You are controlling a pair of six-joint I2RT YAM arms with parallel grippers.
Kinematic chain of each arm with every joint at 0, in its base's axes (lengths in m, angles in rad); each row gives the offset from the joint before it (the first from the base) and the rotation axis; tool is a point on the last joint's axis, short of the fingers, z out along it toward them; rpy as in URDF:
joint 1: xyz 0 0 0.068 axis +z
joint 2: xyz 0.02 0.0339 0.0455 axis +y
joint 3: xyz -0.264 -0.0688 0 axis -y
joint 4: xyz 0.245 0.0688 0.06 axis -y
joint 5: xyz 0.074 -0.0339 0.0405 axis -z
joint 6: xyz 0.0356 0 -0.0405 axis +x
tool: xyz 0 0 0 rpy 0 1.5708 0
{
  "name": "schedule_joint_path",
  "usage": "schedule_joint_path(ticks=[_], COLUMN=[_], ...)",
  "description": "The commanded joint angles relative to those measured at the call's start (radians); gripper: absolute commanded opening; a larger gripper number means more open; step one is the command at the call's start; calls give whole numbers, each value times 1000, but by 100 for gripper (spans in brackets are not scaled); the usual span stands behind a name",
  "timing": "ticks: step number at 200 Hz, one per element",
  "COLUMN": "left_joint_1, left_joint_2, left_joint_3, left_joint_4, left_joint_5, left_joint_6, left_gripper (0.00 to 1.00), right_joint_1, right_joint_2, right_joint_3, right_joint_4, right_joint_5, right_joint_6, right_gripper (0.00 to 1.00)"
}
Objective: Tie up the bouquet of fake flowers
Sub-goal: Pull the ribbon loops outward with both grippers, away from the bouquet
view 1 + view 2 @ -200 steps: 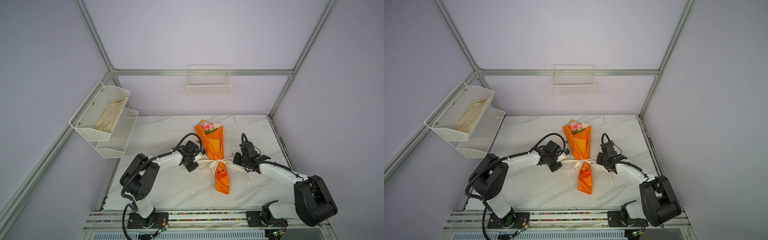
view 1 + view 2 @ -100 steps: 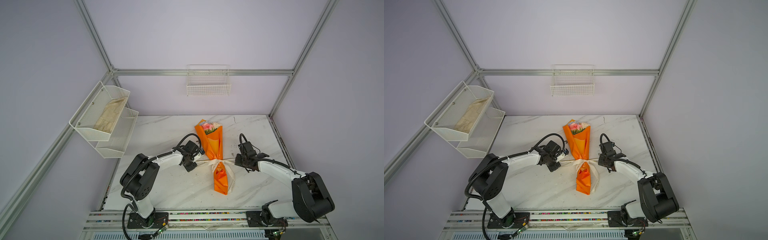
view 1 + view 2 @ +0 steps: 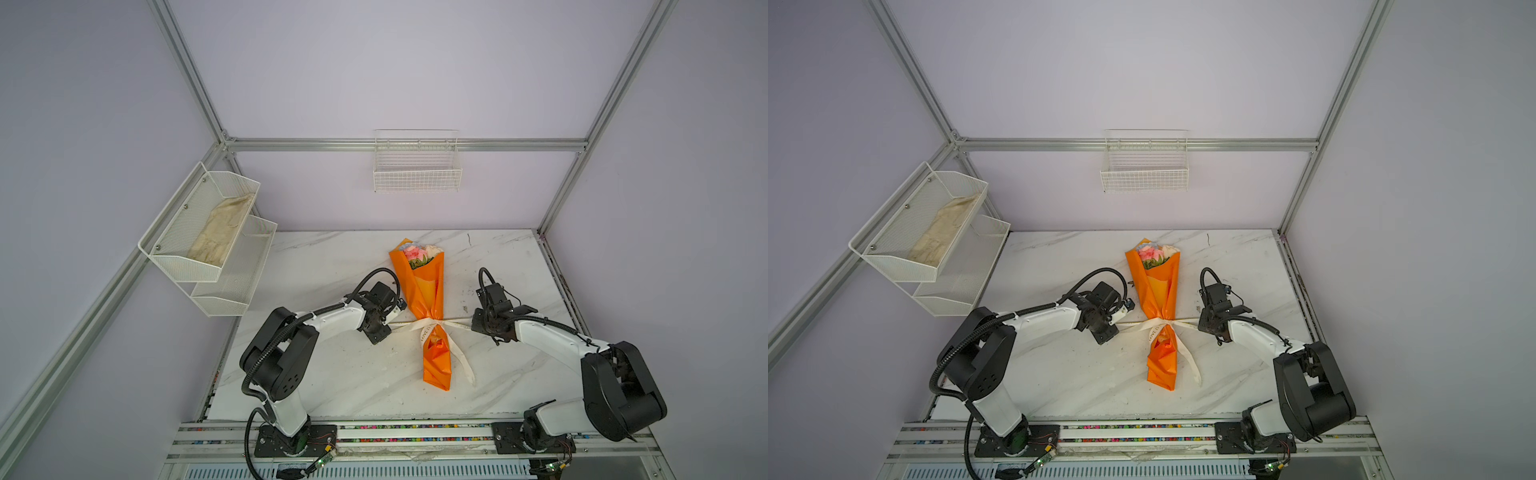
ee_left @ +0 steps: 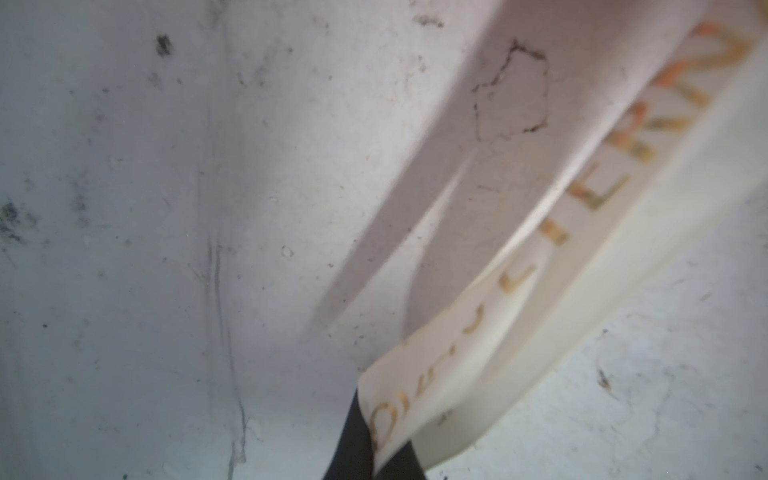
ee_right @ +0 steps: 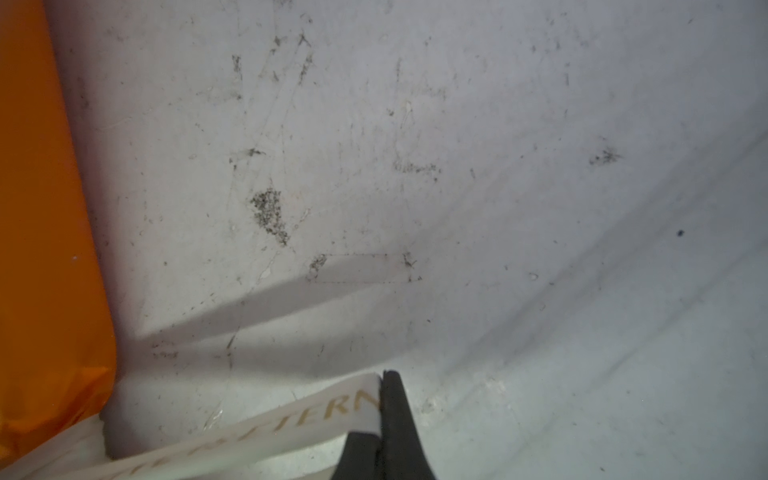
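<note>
Wrapping paper (image 3: 437,365) lies nearest me, the crumpled orange foot of the bouquet of fake flowers (image 3: 424,291) stretched out on the marble table (image 3: 332,374). Just past it the cream ribbon (image 3: 428,329) cinches the waist and runs out both ways: the left gripper (image 3: 390,325) is clamped on one end, the right gripper (image 3: 473,326) on the other. Up close only dark fingertips (image 5: 395,411) show, and the gold lettering is blurred and cut off. Beyond, the blooms (image 3: 417,254) peek half-buried from the cone; a wire basket (image 3: 417,166) hangs on the far wall.
</note>
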Motion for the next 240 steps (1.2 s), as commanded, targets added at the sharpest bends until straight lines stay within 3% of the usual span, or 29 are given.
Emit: schedule_joint_path(ticks=[1, 85, 135, 183, 240], left_joint_1=[45, 76, 78, 92, 115], left_joint_2=[-54, -50, -47, -38, -39], left_joint_3=[15, 1, -4, -28, -37], left_joint_4=[-77, -132, -139, -157, -170], left_joint_5=[-60, -144, -130, -216, -207], left_joint_6=[-43, -83, -98, -128, -146], left_gripper=[0, 0, 0, 0, 0], right_joint_1=[-18, -39, -46, -59, -71], right_joint_2=[8, 3, 26, -5, -10], right_joint_3=[3, 7, 10, 7, 9], right_joint_4=[-41, -24, -11, -20, -31], right_joint_5=[59, 88, 66, 133, 176], right_joint_6=[14, 4, -12, 19, 45], right_gripper=[0, 0, 0, 0, 0])
